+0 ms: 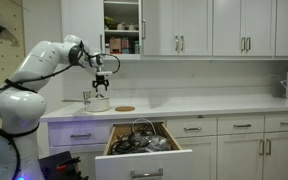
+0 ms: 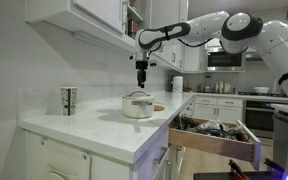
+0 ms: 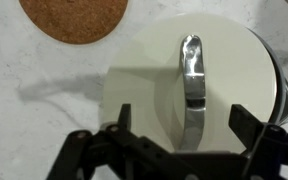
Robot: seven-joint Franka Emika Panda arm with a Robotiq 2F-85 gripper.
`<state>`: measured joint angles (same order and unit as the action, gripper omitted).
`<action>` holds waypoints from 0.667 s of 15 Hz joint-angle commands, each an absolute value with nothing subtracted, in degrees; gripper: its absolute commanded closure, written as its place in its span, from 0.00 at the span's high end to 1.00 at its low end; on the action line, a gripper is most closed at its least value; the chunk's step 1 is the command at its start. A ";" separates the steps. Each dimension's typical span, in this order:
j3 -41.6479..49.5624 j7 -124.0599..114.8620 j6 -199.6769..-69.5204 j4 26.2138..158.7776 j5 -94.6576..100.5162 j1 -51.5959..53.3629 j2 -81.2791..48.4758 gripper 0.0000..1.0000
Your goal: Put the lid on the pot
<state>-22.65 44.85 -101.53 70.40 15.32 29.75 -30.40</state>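
Observation:
The pale round lid [image 3: 149,85] with a shiny metal strap handle [image 3: 192,70] lies on the pot, whose rim shows at the right edge of the wrist view [image 3: 285,92]. In both exterior views the lidded pot [image 1: 99,102] [image 2: 138,105] stands on the white counter. My gripper [image 3: 184,115] is open, one finger on each side of the lid's handle, and holds nothing. It hangs a little above the lid in both exterior views [image 1: 101,82] [image 2: 141,82]. The pot's long handle is not clearly visible.
A flat brown round disc [image 3: 74,18] [image 1: 125,108] lies on the counter beside the pot. A patterned cup [image 1: 86,97] [image 2: 69,100] stands near it. A drawer [image 1: 141,142] [image 2: 219,132] full of utensils stands open below the counter. Wall cabinets hang above.

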 commanded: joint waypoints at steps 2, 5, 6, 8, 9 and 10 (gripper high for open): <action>-21.92 44.07 -101.77 70.87 14.96 27.50 -29.08 1.00; -21.82 43.39 -102.23 71.59 14.82 25.51 -28.16 1.00; -21.77 43.17 -102.21 71.70 14.76 24.83 -27.86 1.00; -21.77 42.84 -102.21 71.80 14.75 23.63 -27.48 1.00; -21.74 42.36 -102.20 71.82 14.70 23.11 -27.30 1.00; -21.70 41.63 -101.94 71.70 14.60 22.64 -27.23 1.00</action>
<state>-22.27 43.96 -101.63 70.39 15.32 23.59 -29.07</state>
